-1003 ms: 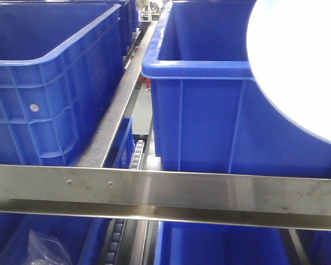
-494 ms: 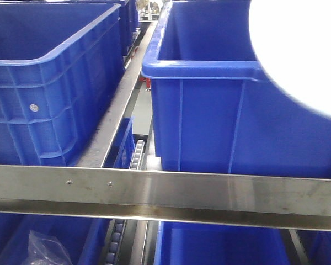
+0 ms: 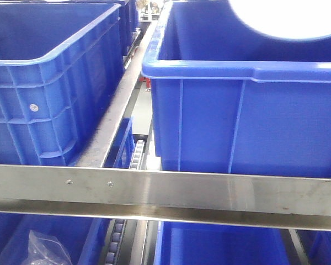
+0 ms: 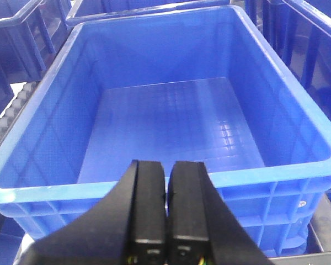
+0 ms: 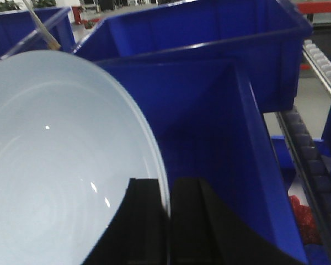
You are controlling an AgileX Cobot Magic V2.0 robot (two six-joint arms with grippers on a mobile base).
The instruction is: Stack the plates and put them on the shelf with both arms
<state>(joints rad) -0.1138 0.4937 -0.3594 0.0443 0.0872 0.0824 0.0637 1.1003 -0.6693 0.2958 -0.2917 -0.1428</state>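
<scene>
A pale, glossy plate [image 5: 55, 160] stands tilted on edge, rim pinched above a blue crate.

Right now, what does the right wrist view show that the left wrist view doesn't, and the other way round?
Only the right wrist view shows a pale bluish-white glossy round plate: its rim sits edge-on between the fingers of the black right tool, which is shut on it over a deep blue plastic crate. Only the left wrist view shows the black left tool shut on nothing, above a lighter blue plastic crate whose ribbed floor holds nothing that can be seen. Both views share black fingers at the bottom edge and blue crates all around.
</scene>
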